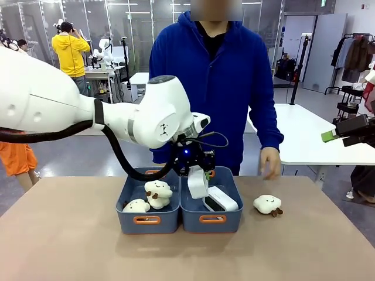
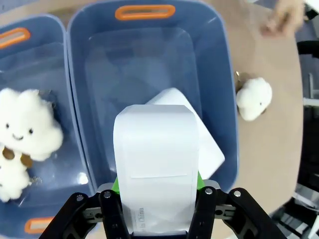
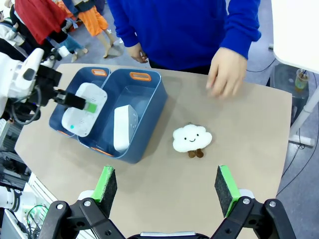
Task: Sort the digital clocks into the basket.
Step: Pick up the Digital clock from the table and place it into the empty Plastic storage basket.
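Your left arm reaches in from the left, and its gripper [image 1: 198, 173] is clamped on a white digital clock [image 1: 197, 182], holding it upright above the right-hand basket [image 1: 211, 219]. A second clock [image 1: 221, 199] with a dark face lies tilted inside that same basket, just beside the held one. The left basket [image 1: 146, 220], touching the right one, holds two cream plush toys [image 1: 157, 192]. A third plush [image 1: 268, 204] sits on the table [image 1: 70, 240] to the right of the baskets. The person's hand [image 1: 270, 163] rests at the table's far edge. Your right gripper [image 1: 331, 135] shows at the right edge, raised well above the table, one green pad visible.
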Robot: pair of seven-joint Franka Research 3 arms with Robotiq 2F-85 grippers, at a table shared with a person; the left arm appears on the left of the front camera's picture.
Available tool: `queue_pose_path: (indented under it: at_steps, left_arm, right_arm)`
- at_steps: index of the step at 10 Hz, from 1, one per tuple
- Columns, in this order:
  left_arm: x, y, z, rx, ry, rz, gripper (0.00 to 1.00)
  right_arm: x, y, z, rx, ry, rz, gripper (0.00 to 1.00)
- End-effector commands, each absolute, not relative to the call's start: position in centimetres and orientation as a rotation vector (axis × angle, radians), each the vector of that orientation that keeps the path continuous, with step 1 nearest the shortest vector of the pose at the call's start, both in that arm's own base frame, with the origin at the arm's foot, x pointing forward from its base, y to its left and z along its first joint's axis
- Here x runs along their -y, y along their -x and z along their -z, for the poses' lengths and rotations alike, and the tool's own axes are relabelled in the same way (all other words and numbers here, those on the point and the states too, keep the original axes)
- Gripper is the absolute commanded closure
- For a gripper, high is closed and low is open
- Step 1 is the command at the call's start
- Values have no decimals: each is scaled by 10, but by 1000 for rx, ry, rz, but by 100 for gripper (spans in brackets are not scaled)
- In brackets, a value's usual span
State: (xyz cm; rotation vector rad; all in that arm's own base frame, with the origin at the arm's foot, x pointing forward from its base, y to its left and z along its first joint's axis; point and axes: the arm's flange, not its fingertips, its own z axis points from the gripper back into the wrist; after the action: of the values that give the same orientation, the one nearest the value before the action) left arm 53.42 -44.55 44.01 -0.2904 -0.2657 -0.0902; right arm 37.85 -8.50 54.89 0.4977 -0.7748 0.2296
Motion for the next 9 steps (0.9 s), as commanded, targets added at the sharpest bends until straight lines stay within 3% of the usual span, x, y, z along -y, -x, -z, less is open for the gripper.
queue_pose_path:
  at_steps: [1, 2, 3, 6, 9]
  left_arm:
    - [456, -556, -443, 297, 252, 62, 100]
    - [456, -558, -442, 268, 237, 27, 38]
    - [456, -558, -441, 252, 205, 14, 0]
    - [446, -545, -445, 212, 193, 11, 0]
    - [345, -526, -533, 186, 406, 166, 0]
  right_arm:
    - [83, -379, -550, 768, -492, -205, 0]
    - [83, -379, -550, 768, -492, -205, 0]
    - [83, -379, -550, 768, -492, -205, 0]
    - [83, -379, -550, 768, -492, -205, 0]
    - [83, -379, -550, 768, -492, -205, 0]
